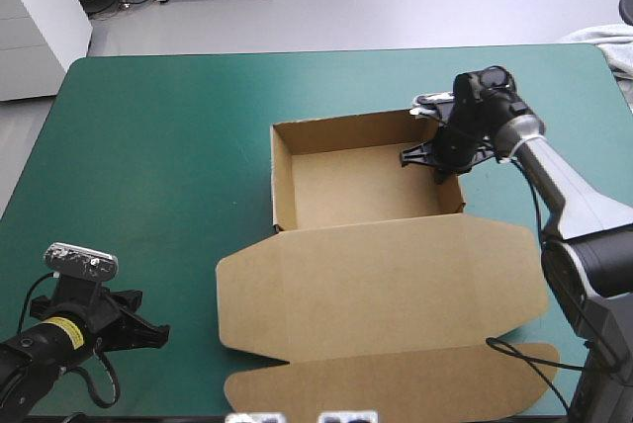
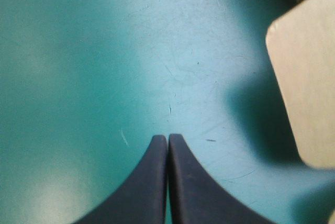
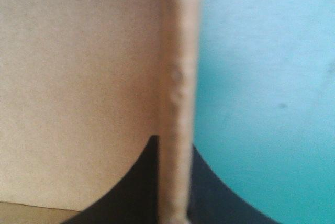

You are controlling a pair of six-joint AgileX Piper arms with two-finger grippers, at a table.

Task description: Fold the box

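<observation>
Black left arm (image 1: 30, 352) bears a yellow band (image 1: 61, 331); right arm (image 1: 579, 201) is silver-grey.

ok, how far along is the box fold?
Done: the box is an open tray, walls up. In hand: the right gripper pinches its right wall; the left gripper is shut, idle over the cover beside a corner of the lid. Left: the lid lies flat on the near side, not yet folded.
</observation>
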